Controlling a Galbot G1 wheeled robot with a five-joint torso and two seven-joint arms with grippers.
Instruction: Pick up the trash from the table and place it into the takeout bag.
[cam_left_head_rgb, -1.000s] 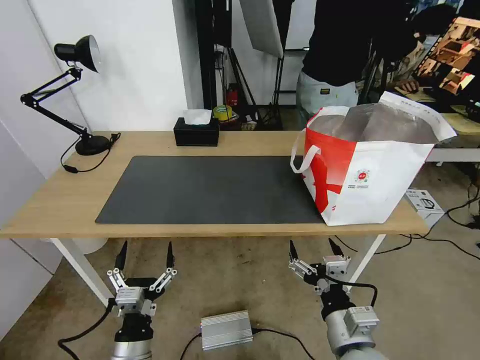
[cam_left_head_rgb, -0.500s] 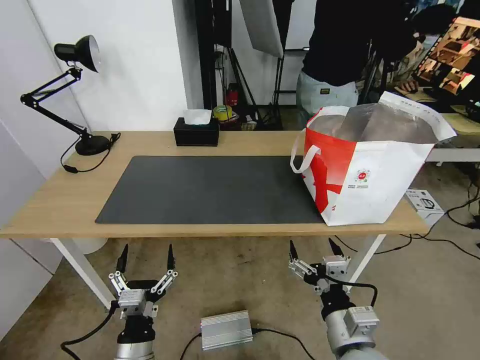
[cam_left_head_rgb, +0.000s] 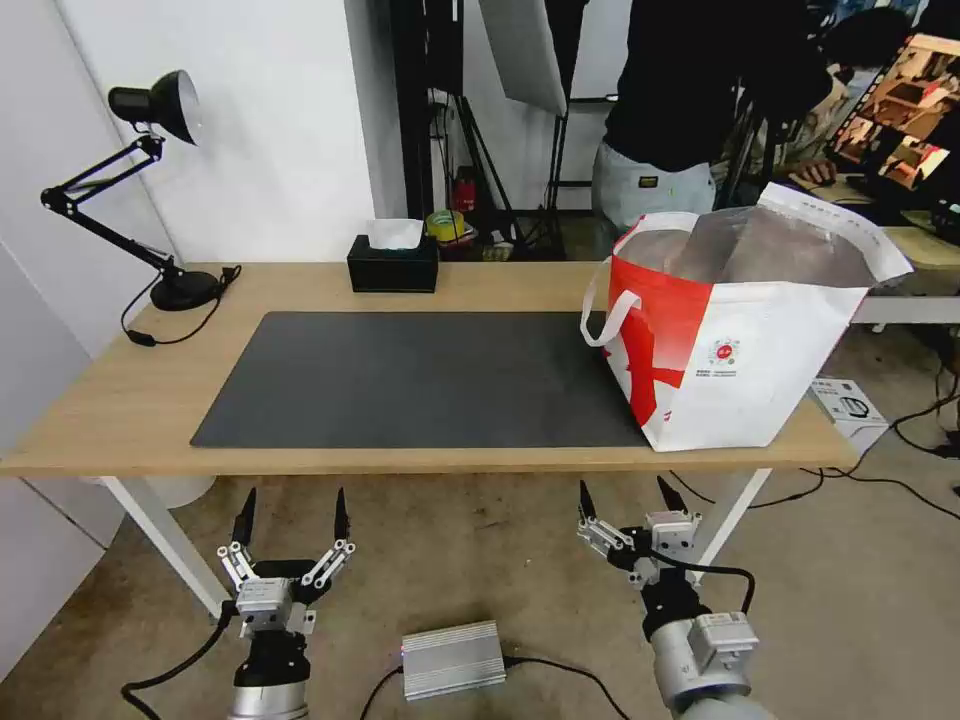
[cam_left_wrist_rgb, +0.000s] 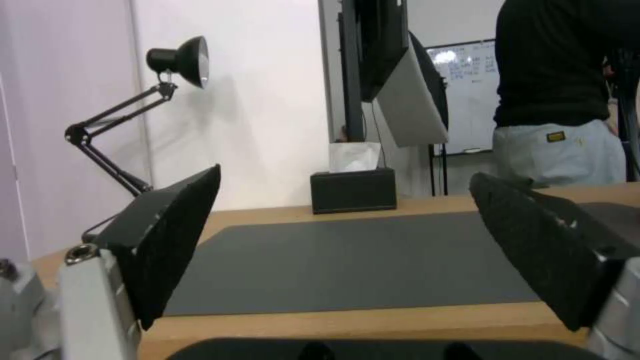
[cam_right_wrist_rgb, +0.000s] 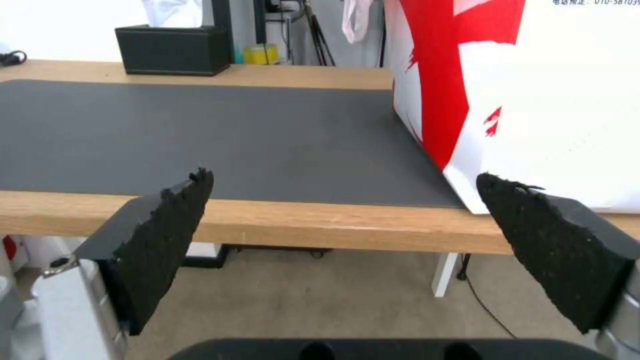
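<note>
Both our grippers are in front of the table (cam_left_head_rgb: 120, 400), higher than its top.
Left gripper (cam_left_head_rgb: 290, 502) and right gripper (cam_left_head_rgb: 628, 490) spread (nothing held); bag (cam_left_head_rgb: 740, 370) beyond the right one.

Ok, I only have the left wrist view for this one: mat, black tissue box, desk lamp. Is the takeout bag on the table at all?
Observer: Yes. The takeout bag stands at the right end of the table, with its left part on the dark mat.
Operator: Is it ready to take things?
Observer: Its mouth stands open and the silver foil lining shows. What is inside is hidden.
Operator: And the right gripper?
Observer: The right gripper is open and holds nothing. It is in front of the table's front edge, a little higher than the top, about level with the left gripper, which is also open.
</note>
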